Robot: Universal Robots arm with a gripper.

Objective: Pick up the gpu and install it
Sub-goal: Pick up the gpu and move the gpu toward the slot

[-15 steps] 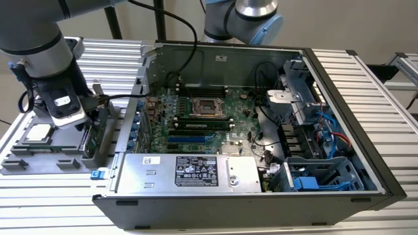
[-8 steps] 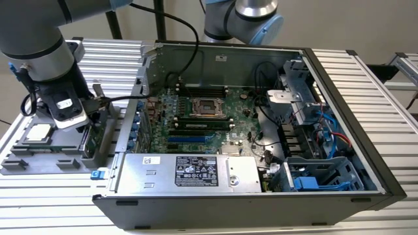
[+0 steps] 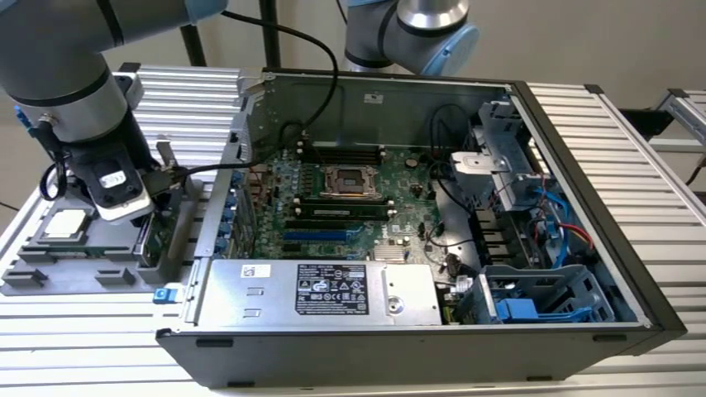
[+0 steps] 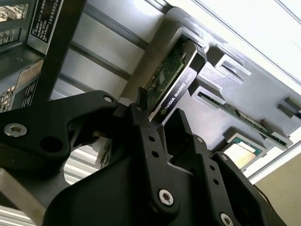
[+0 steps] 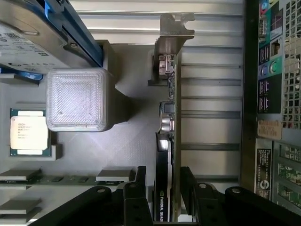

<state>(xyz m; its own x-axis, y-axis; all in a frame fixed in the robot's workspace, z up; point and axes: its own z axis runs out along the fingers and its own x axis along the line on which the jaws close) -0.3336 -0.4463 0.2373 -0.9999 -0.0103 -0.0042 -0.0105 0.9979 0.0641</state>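
Observation:
The gpu [image 5: 165, 117] stands on edge in a slot of the grey parts holder [image 5: 131, 141], with its silver end bracket at one end. Its green board and black shroud also show in the second wrist view, gpu [image 4: 176, 80]. My gripper [image 5: 163, 174] hangs over the card with one finger on each side of it and narrow gaps showing, so it is open. The same straddle shows in the second wrist view, gripper [image 4: 157, 113]. In the exterior view my gripper [image 3: 116, 207] is low over the holder [image 3: 66, 273], at the exterior view's left of the open computer case [image 3: 386, 207].
A square silver CPU chip [image 5: 28, 132] lies in the holder beside a white ribbed block [image 5: 75, 99]. A silver hard drive with blue rails [image 5: 37, 28] sits past it, and memory sticks [image 5: 47, 179] lie nearby. Inside the case are the motherboard [image 3: 342, 207] and power supply [image 3: 320, 289].

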